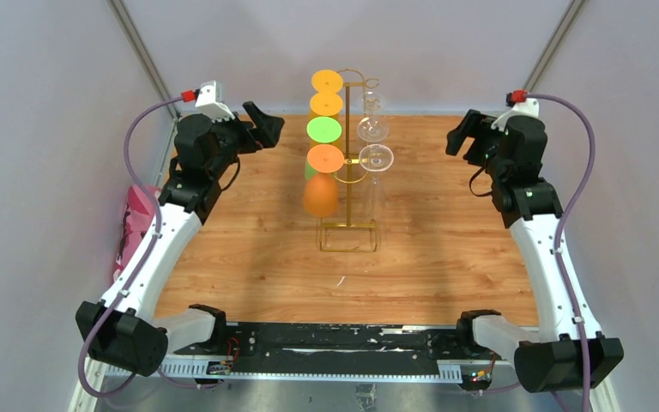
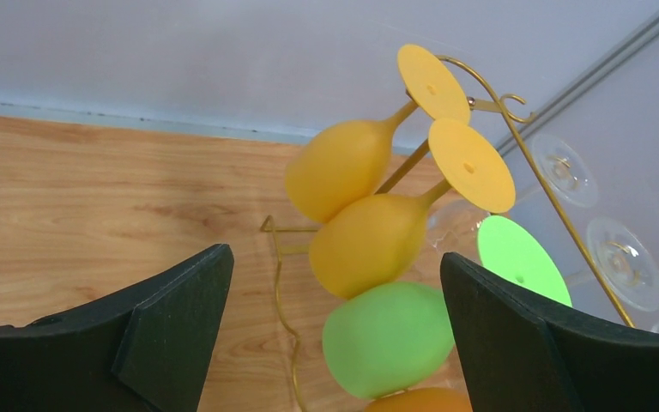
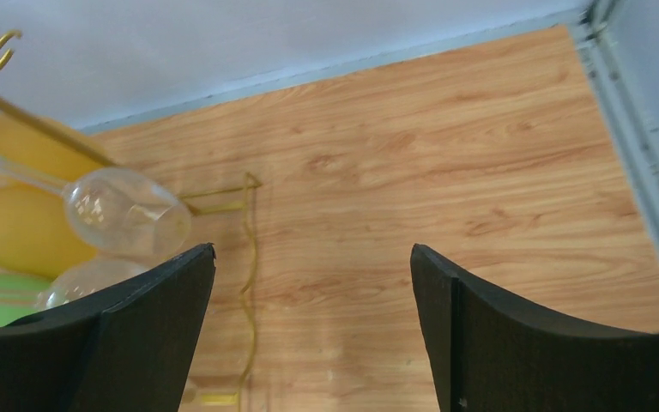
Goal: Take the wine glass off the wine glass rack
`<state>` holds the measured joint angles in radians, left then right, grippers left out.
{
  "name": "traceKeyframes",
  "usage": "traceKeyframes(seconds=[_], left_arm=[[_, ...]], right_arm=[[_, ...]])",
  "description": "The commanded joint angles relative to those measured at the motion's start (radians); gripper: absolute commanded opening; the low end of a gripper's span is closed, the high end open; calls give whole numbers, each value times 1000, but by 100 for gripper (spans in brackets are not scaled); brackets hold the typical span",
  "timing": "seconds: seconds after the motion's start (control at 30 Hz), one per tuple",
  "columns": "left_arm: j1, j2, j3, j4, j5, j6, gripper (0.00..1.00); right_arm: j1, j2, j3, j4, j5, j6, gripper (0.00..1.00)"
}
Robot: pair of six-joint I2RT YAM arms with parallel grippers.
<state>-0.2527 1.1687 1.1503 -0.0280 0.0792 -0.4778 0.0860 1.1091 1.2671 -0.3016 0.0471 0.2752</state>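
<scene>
Black left fingers (image 2: 172, 326) and right fingers (image 3: 137, 335), both spread wide and empty, flank the gold wire rack (image 1: 349, 225) at frame centre. Orange and green wine glasses (image 1: 327, 158) hang bowl-down, stems upright, on its left-arm side; clear glasses (image 1: 376, 158) hang on its right-arm side.

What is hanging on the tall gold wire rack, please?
Three orange goblets and a green goblet upside down, clear wine glasses opposite; from above, their feet cover most hooks.
</scene>
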Motion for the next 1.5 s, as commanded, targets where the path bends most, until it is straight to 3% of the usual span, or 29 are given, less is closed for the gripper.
traceKeyframes(seconds=[0.0, 0.13, 0.23, 0.4, 0.6, 0.93, 1.47], left_arm=[[-3, -23, 10, -24, 88, -34, 98], [-3, -70, -84, 14, 74, -38, 99], [-3, -99, -166, 100, 136, -20, 98], [-3, -108, -201, 124, 172, -33, 98], [-3, -123, -202, 113, 177, -18, 97], [-3, -153, -181, -16, 48, 49, 96], [-3, -189, -193, -58, -8, 80, 96]], right_arm=[[17, -68, -111, 4, -203, 116, 88], [17, -127, -205, 96, -427, 204, 84], [17, -162, -308, 262, -596, 372, 78], [15, -203, -444, 580, -711, 608, 66], [16, -191, -403, 653, -786, 707, 52], [22, -71, -374, 742, -909, 855, 47], [141, 22, -324, 720, -910, 837, 42]])
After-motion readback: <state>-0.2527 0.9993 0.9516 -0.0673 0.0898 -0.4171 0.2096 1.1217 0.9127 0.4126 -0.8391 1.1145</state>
